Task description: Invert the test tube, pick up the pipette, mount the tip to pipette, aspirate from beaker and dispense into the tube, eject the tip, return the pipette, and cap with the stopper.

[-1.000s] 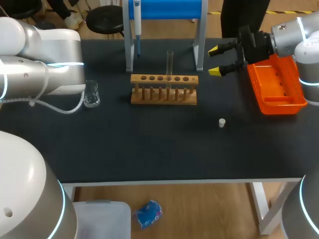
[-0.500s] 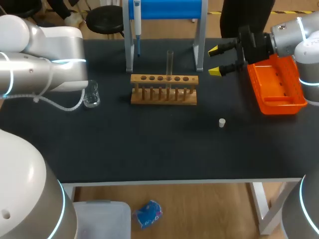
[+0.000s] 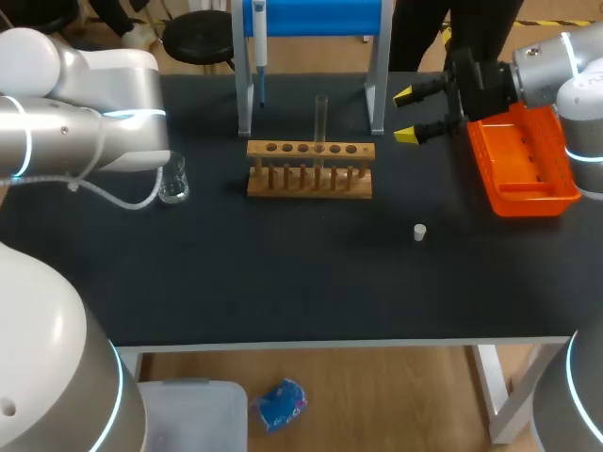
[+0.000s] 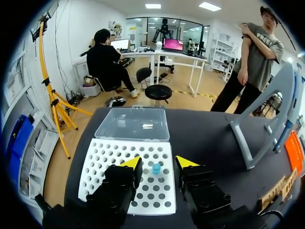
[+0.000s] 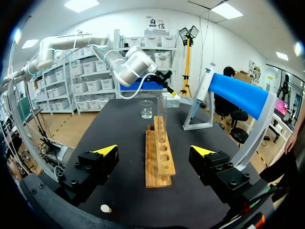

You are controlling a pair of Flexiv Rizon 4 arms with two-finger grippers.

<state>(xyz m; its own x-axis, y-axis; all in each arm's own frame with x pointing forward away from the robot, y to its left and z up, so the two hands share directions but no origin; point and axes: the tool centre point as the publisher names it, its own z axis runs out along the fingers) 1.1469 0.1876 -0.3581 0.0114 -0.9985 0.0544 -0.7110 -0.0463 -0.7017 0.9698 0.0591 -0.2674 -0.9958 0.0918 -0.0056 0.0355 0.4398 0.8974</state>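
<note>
Both the left gripper (image 4: pixel 158 164), above the tip box (image 4: pixel 102 167), and the right gripper (image 3: pixel 407 115) are held open and empty. With the test tube (image 3: pixel 321 122) stood in the rack (image 3: pixel 311 190), the blue tip, in the tip box, is judged next to be grasped.

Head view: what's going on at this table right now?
Neither hand holds anything. The left hand is open above the white tip rack, near a blue tip. The right hand is open beside the orange tray. The test tube stands in the wooden rack; the pipette hangs on its stand.
</note>
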